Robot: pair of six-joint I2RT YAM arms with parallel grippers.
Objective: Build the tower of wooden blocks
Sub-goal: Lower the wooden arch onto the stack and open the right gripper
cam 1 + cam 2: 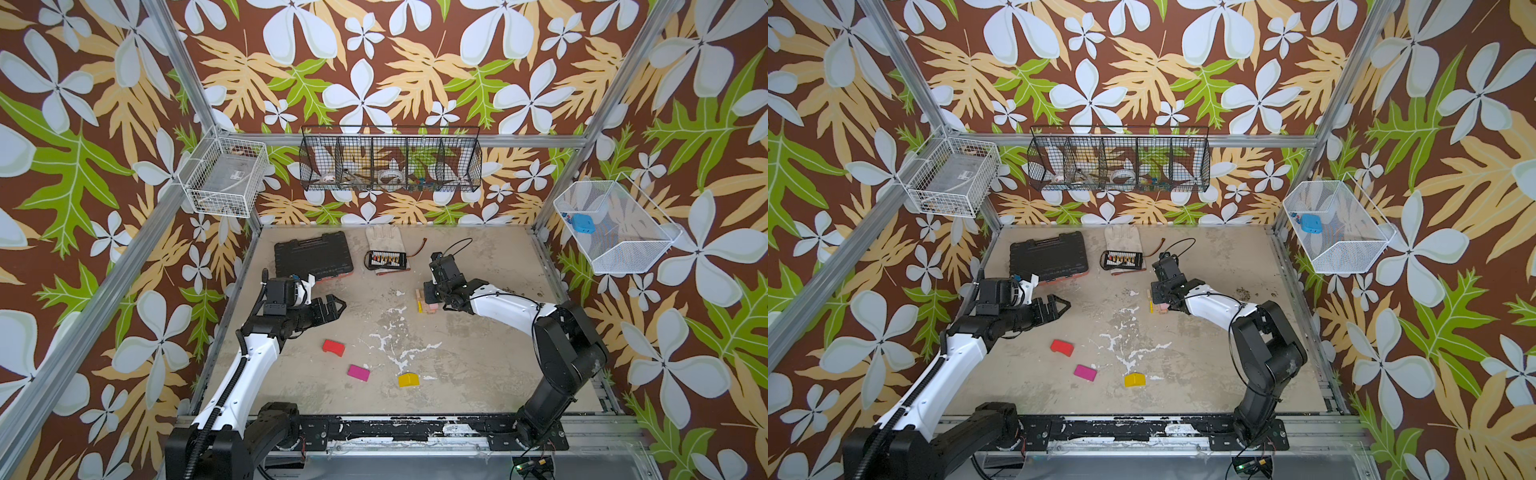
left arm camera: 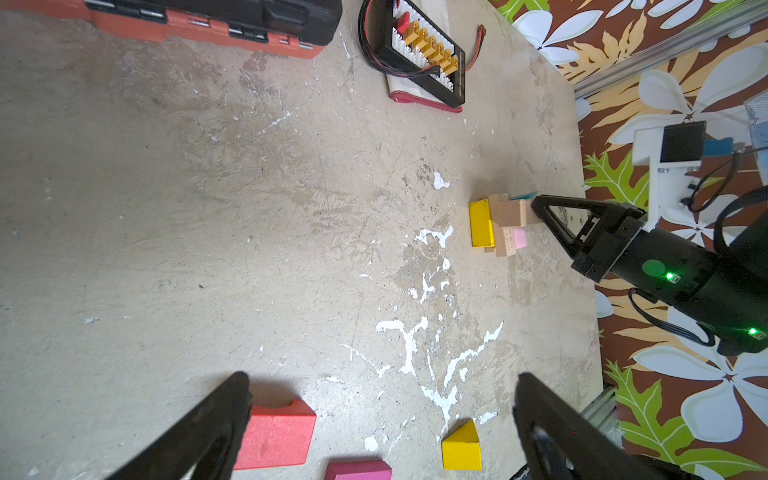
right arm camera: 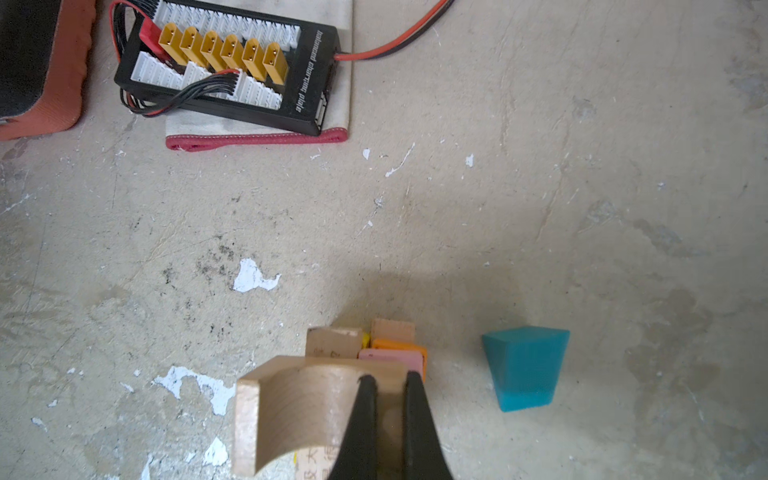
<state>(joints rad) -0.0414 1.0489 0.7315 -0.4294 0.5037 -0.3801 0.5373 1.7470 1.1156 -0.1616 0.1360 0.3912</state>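
My right gripper (image 3: 390,378) is shut on one leg of a plain wood arch block (image 3: 299,411), holding it right over the tower (image 3: 395,353), a low stack of plain wood, yellow, orange and pink blocks. I cannot tell whether the arch rests on it. In both top views the right wrist hides part of the tower (image 1: 426,302) (image 1: 1156,306). A teal block (image 3: 524,368) stands on the table beside the stack. My left gripper (image 2: 382,378) (image 1: 338,305) hangs open and empty above a red arch (image 1: 333,348), a magenta block (image 1: 358,373) and a yellow wedge (image 1: 409,380).
A black tool case (image 1: 313,254) lies at the back left. A charging board (image 1: 386,259) with cables sits on a white glove (image 1: 384,239) at the back middle. Wire baskets (image 1: 390,164) hang on the walls above the table.
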